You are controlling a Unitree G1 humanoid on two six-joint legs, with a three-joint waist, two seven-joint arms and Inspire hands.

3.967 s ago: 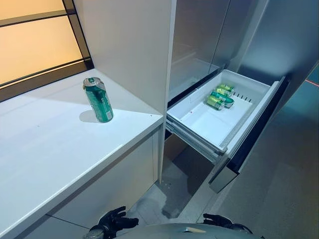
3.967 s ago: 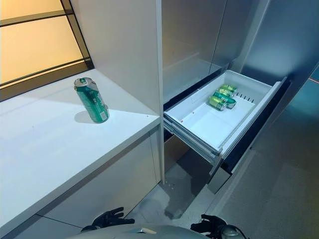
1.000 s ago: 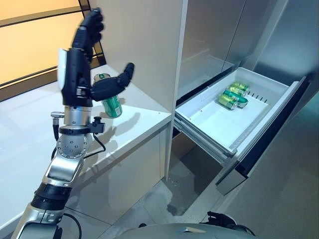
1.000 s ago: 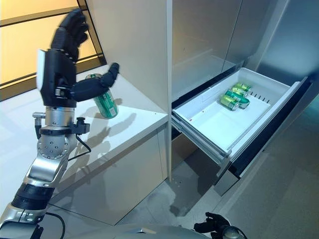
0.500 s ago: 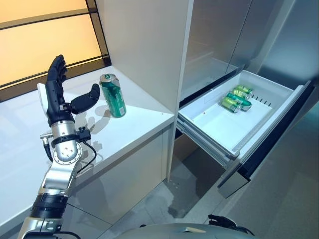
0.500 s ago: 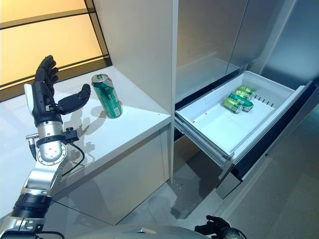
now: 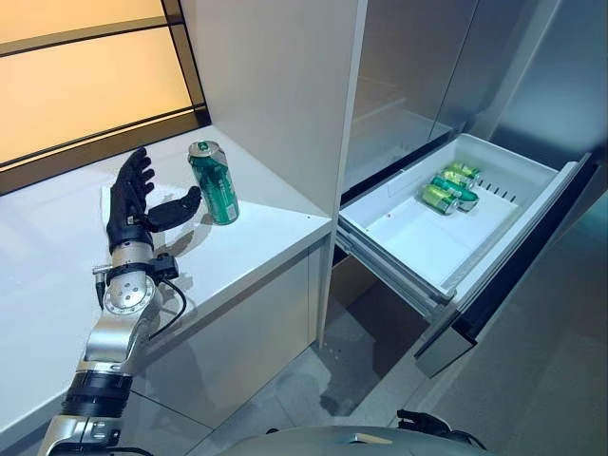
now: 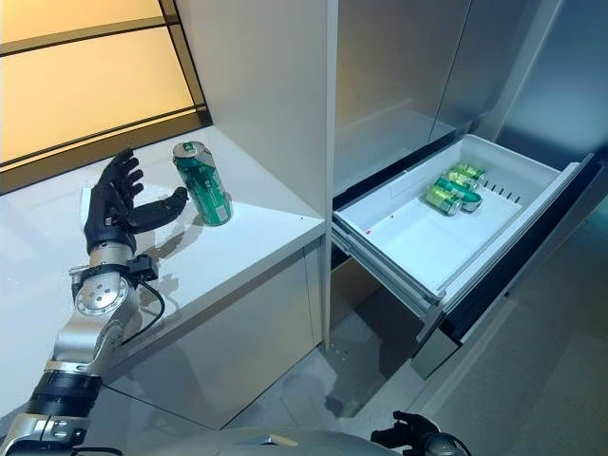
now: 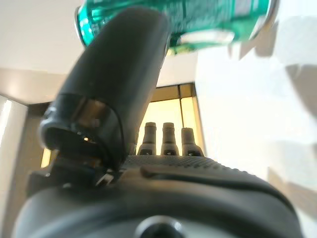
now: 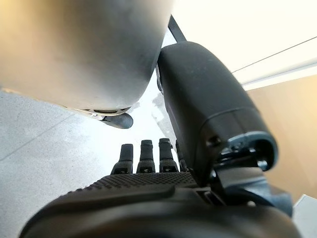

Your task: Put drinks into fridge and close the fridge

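Observation:
A green drink can (image 7: 214, 182) stands upright on the white counter (image 7: 57, 275), near the tall white cabinet wall. My left hand (image 7: 133, 204) hovers open just left of the can, thumb stretched toward it and a small gap between them. In the left wrist view the green can (image 9: 198, 22) shows past the thumb, outside the grasp. To the right the white fridge drawer (image 7: 408, 242) is pulled out, with several green cans (image 7: 446, 187) lying at its far end. My right hand (image 8: 408, 432) hangs low at the bottom edge, fingers relaxed.
The tall white cabinet wall (image 7: 275, 95) rises right behind the can. The fridge's steel doors (image 7: 418, 66) stand above the drawer. The open drawer's dark front panel (image 7: 513, 275) juts out over the grey floor (image 7: 532, 380). An orange-lit window (image 7: 76, 85) backs the counter.
My left hand has risen and moved toward the can, staying open. The can and the drawer have not moved.

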